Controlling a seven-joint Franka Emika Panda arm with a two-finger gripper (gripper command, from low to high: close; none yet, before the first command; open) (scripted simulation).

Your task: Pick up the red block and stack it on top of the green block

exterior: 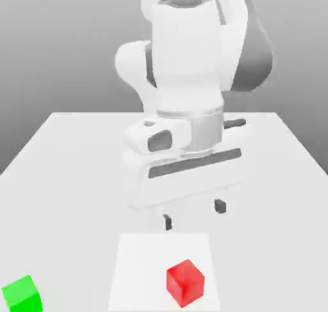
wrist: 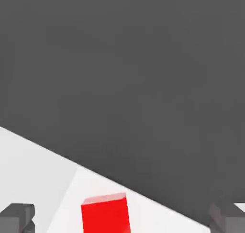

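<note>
The red block (exterior: 185,282) rests on the white table near its front edge, and in the hand view the red block (wrist: 105,213) lies between the two dark fingertips. The green block (exterior: 22,294) sits at the front corner on the exterior view's left, well apart from the red one. My gripper (exterior: 193,214) hangs above the table, behind and above the red block, open, with nothing between its fingers (wrist: 18,216).
The white table (exterior: 70,176) stretches back to the arm's base. A brighter square patch (exterior: 138,266) lies under the red block. The table's front edge (wrist: 43,148) drops off just beyond the red block.
</note>
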